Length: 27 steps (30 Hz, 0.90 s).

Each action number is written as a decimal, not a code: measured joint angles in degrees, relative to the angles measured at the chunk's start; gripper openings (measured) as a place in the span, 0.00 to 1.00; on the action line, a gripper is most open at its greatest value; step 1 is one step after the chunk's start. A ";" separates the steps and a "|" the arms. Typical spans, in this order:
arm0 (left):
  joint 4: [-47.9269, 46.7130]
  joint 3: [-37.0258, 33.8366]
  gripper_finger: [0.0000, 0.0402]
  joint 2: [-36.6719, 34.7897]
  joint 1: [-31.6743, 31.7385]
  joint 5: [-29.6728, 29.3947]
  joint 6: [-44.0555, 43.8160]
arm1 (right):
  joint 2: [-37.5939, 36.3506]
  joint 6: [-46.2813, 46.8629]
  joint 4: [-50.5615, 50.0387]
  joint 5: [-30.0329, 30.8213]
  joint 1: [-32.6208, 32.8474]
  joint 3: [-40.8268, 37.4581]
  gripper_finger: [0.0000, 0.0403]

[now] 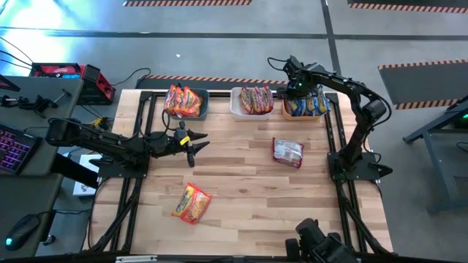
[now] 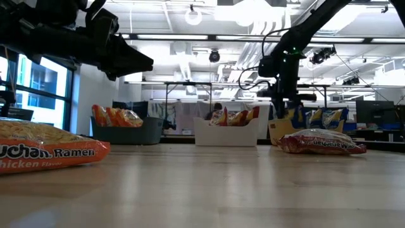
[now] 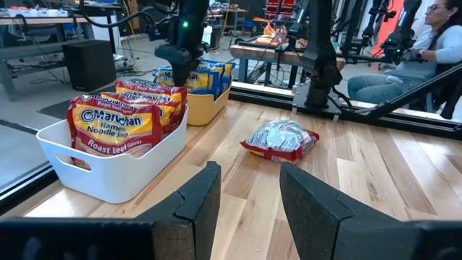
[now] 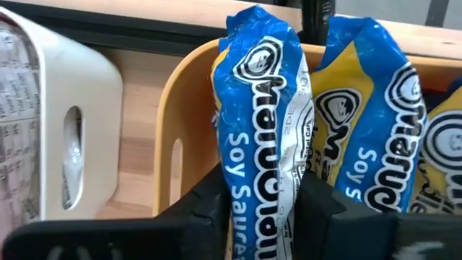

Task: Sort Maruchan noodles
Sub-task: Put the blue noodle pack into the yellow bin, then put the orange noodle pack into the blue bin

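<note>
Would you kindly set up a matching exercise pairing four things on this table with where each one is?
Things:
1. Orange packet
2. Maroon-and-white packet
3. Blue-and-yellow packet
4. Left gripper

Places:
A. Between the right gripper's fingers, in the orange bin
B. Loose on the table, right of centre
C. Open, empty, over the table's left side
D. Loose on the table, near the front edge

Pairs: 1-D, 2-B, 3-A, 4-C

Wooden table (image 1: 241, 183) carries three bins (image 1: 251, 109) (far edge), two loose noodle packets (image 1: 192, 202).
</note>
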 joint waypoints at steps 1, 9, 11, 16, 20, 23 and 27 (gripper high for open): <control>0.00 0.00 0.33 0.00 0.01 0.00 0.00 | 0.01 0.01 -0.01 0.32 0.00 -0.01 0.25; -0.01 0.00 0.33 0.00 0.00 0.00 0.00 | 0.12 -0.09 -0.24 1.34 -0.02 1.39 0.47; 0.01 0.00 0.33 0.00 0.00 0.00 0.00 | 0.12 -0.25 -0.89 1.32 -0.02 3.37 0.51; -0.01 0.00 0.33 0.00 0.00 0.20 0.00 | 0.12 -3.38 -4.68 1.26 0.66 10.99 0.55; -0.01 0.00 0.33 0.00 -0.01 0.28 0.00 | 0.12 -8.19 -11.14 -0.30 2.01 18.45 0.52; -0.03 0.00 0.33 0.00 0.01 0.27 0.00 | 0.01 -14.30 -17.80 -1.72 4.04 24.05 0.47; -0.15 0.00 0.33 0.00 0.01 0.28 0.00 | -2.77 -21.32 -19.62 -0.08 9.04 25.38 0.36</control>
